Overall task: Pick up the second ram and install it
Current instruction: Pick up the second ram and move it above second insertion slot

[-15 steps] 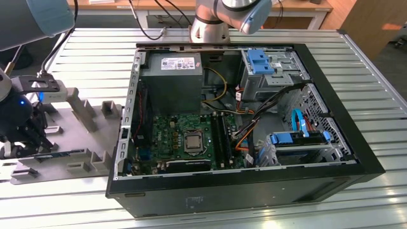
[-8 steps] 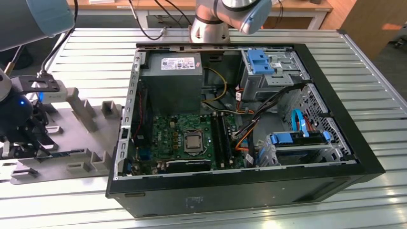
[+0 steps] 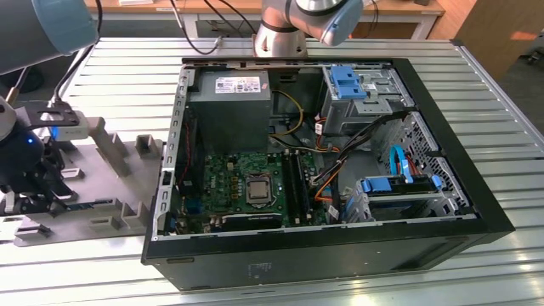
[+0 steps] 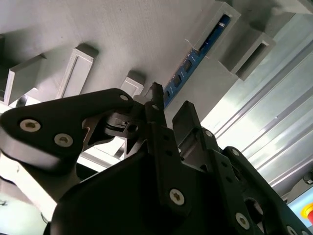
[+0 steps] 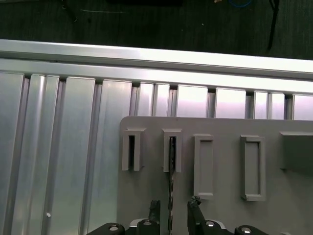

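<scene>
1. My gripper (image 5: 173, 208) is released. Its two fingers (image 5: 154, 211) stand apart, one on each side of the memory stick, and the first wrist view shows a gap on both sides.
2. The memory stick (image 5: 171, 188) stands on edge between the fingers and is not clamped. Its far end sits in a raised slot block (image 5: 172, 151).
3. In the second wrist view the memory stick (image 4: 190, 64) appears as a dark blue strip with black chips, running away from the fingertips into the block.
4. The slot block belongs to a grey holder tray (image 5: 225, 125) that carries a row of similar blocks.
5. The tray lies flat on a ribbed metal table (image 5: 63, 147).
6. In the exterior view I am low over the tray, at the exterior view's left.
7. An open computer case (image 3: 340, 258) stands just beside the tray, toward the exterior view's right.
8. A green motherboard (image 3: 242, 169) with long black slots (image 3: 293, 185) lies inside the case, well apart from the memory stick.
</scene>
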### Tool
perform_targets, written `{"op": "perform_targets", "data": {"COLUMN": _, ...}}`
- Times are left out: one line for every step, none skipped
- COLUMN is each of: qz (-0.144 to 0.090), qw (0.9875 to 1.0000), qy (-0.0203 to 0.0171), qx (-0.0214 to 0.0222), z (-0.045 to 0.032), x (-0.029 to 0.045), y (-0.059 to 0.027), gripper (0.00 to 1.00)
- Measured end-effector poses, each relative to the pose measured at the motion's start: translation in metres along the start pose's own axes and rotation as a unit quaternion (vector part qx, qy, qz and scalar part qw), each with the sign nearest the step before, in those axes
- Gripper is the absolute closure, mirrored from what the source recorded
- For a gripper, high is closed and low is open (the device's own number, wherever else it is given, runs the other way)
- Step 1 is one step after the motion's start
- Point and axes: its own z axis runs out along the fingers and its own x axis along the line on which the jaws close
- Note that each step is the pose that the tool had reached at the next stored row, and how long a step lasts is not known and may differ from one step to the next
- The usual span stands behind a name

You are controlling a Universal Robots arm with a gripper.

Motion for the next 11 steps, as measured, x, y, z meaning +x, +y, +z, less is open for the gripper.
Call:
{"op": "perform_targets", "data": {"qz": -0.001, "qw": 1.0, "qy": -0.0001, "qx": 0.0, "z": 0.0015, "x": 0.0, "y": 0.0, "gripper": 0.64}}
{"op": "perform_targets", "data": {"qz": -0.001, "qw": 1.0, "qy": -0.0002, "qx": 0.0, "z": 0.0028, "x": 0.0, "y": 0.0002, "gripper": 0.64}}
{"op": "perform_targets", "data": {"qz": -0.002, "qw": 1.0, "qy": -0.0002, "qx": -0.0001, "z": 0.0036, "x": -0.0001, "y": 0.0006, "gripper": 0.64}}
{"op": "perform_targets", "data": {"qz": -0.002, "qw": 1.0, "qy": -0.0002, "qx": -0.0001, "z": 0.0043, "x": -0.0001, "y": 0.0014, "gripper": 0.64}}
{"op": "perform_targets", "data": {"qz": -0.002, "qw": 1.0, "qy": -0.0003, "qx": 0.0, "z": 0.0049, "x": -0.0002, "y": 0.0021, "gripper": 0.64}}
{"op": "perform_targets", "data": {"qz": -0.002, "qw": 1.0, "qy": -0.0003, "qx": 0.0, "z": 0.0053, "x": -0.0002, "y": 0.0028, "gripper": 0.64}}
{"op": "perform_targets", "data": {"qz": -0.002, "qw": 1.0, "qy": -0.0003, "qx": 0.0, "z": 0.0062, "x": -0.0002, "y": 0.0032, "gripper": 0.64}}
{"op": "perform_targets", "data": {"qz": -0.002, "qw": 1.0, "qy": -0.0003, "qx": 0.0001, "z": 0.0076, "x": -0.0002, "y": 0.0032, "gripper": 0.64}}
{"op": "perform_targets", "data": {"qz": -0.003, "qw": 1.0, "qy": -0.0003, "qx": 0.0001, "z": 0.0091, "x": -0.0002, "y": 0.0033, "gripper": 0.64}}
{"op": "perform_targets", "data": {"qz": -0.003, "qw": 1.0, "qy": -0.0003, "qx": 0.0, "z": 0.0104, "x": -0.0002, "y": 0.0034, "gripper": 0.64}}
{"op": "perform_targets", "data": {"qz": -0.003, "qw": 1.0, "qy": -0.0002, "qx": 0.0, "z": 0.0115, "x": -0.0003, "y": 0.0035, "gripper": 0.64}}
